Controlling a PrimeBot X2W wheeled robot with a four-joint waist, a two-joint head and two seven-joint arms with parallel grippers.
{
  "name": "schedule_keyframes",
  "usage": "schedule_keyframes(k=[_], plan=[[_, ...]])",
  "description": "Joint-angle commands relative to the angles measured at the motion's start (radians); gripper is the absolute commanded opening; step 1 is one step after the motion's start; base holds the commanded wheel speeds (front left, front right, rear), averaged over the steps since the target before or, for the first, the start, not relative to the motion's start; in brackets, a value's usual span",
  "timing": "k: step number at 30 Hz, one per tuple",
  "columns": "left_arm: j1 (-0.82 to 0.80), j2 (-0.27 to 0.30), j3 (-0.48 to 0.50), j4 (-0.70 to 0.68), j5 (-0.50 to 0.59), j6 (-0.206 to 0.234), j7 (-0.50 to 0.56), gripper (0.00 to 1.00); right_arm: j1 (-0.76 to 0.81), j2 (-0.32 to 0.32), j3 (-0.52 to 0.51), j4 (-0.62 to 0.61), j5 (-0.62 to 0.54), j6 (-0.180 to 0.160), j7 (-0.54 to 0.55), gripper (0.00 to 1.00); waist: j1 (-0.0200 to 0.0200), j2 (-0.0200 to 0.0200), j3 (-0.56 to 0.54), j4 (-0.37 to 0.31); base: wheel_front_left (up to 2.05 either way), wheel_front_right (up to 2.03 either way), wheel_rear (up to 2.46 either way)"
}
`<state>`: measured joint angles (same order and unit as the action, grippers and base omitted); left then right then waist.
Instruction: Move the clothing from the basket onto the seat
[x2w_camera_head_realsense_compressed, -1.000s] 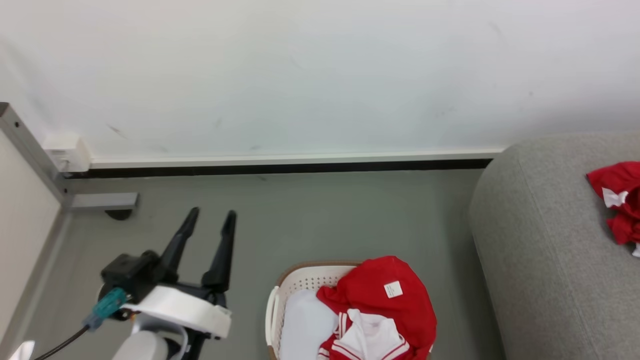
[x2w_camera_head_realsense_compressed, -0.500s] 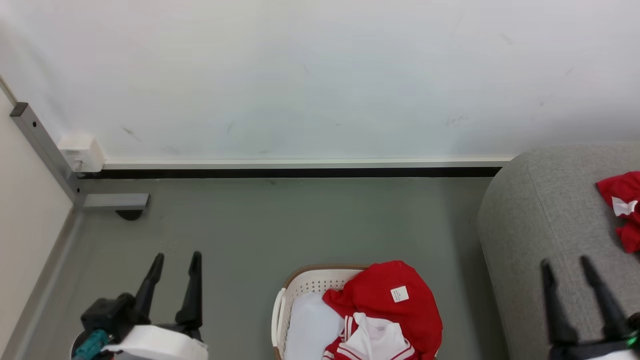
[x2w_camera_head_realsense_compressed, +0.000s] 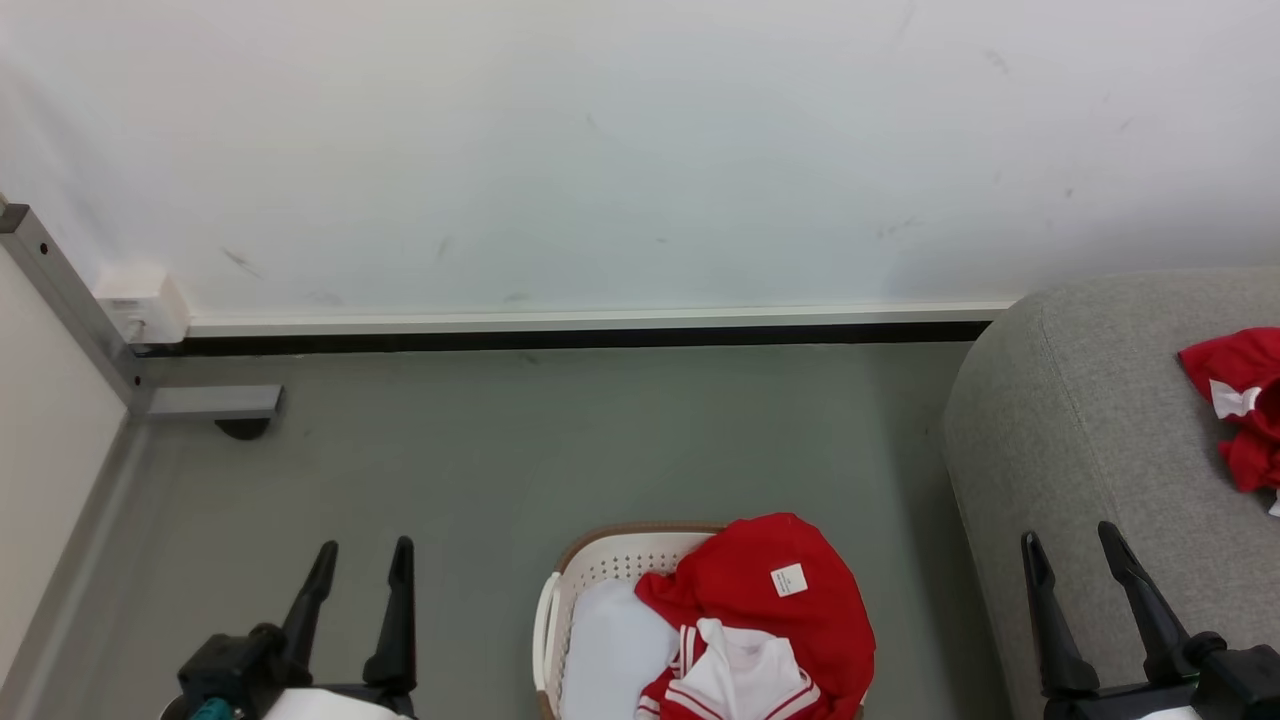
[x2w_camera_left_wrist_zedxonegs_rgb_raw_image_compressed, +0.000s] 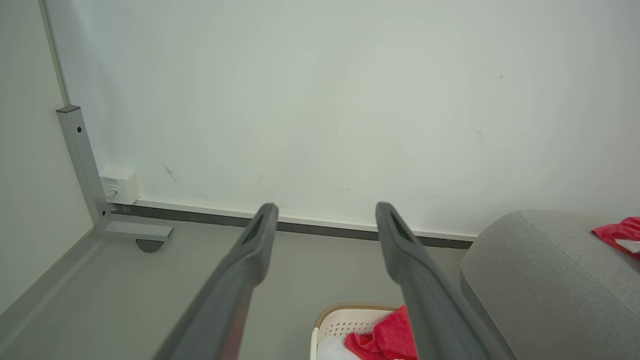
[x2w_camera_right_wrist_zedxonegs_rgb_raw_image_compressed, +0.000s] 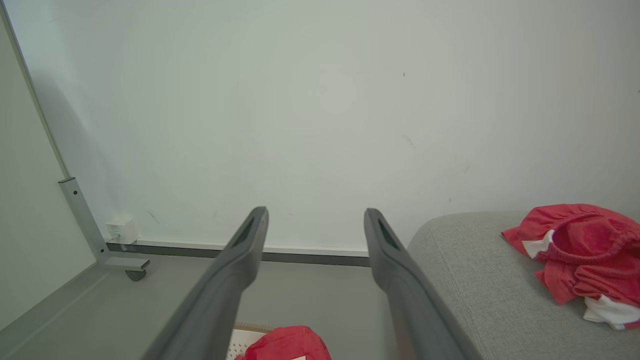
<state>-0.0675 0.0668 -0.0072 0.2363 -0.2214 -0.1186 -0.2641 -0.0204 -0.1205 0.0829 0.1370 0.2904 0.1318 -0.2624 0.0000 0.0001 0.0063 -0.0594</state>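
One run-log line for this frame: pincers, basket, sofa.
left pincer: open, empty | right pincer: open, empty | basket: red clothing inside | sofa: red garment on it

Left gripper (x2w_camera_left_wrist_zedxonegs_rgb_raw_image_compressed: 324, 212) spread wide, empty, aimed at the white wall (x2w_camera_left_wrist_zedxonegs_rgb_raw_image_compressed: 350, 100). Below, red clothing (x2w_camera_left_wrist_zedxonegs_rgb_raw_image_compressed: 385, 341) sits in the basket (x2w_camera_left_wrist_zedxonegs_rgb_raw_image_compressed: 345, 320), the grey seat (x2w_camera_left_wrist_zedxonegs_rgb_raw_image_compressed: 550, 285) just beside it with another red garment (x2w_camera_left_wrist_zedxonegs_rgb_raw_image_compressed: 617, 231) on top.

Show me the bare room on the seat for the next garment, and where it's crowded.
Bare: the seat between its rounded left edge and the red garment at its right, ahead of the open right gripper. Also the floor between baseboard and basket. Crowded: the basket's right half, heaped with clothing.
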Motion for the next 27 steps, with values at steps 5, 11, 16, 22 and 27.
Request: schedule_keyframes(k=[5,11,16,22,27], plan=[[-0.003,-0.008,0.001,0.001,0.02,-0.008,-0.001,1.0,-0.017,-0.004,-0.004,0.001,-0.016,-0.002,-0.003,1.0,0.0,-0.0001,0.002,0.002,0.0,0.0,0.0],[-0.007,-0.012,0.008,0.001,0.026,-0.011,-0.001,1.0,-0.017,-0.003,0.003,0.0,-0.02,-0.002,-0.003,1.0,0.0,-0.0001,0.004,-0.002,0.0,0.0,0.0],[-0.008,-0.013,0.006,0.007,0.022,-0.012,-0.001,1.0,-0.02,-0.008,0.009,-0.01,-0.022,-0.002,-0.003,1.0,0.0,-0.0001,0.008,-0.006,0.0,0.0,0.0],[-0.029,-0.014,-0.019,0.01,0.013,-0.013,-0.001,1.0,-0.048,-0.021,0.008,-0.023,-0.025,-0.002,-0.003,1.0,0.0,-0.0001,0.022,-0.024,0.0,0.0,0.0],[-0.086,0.008,-0.078,-0.001,0.008,-0.011,-0.001,1.0,-0.102,-0.036,0.006,-0.043,-0.038,-0.002,-0.003,1.0,0.0,-0.0001,0.08,-0.053,0.0,0.0,0.0]])
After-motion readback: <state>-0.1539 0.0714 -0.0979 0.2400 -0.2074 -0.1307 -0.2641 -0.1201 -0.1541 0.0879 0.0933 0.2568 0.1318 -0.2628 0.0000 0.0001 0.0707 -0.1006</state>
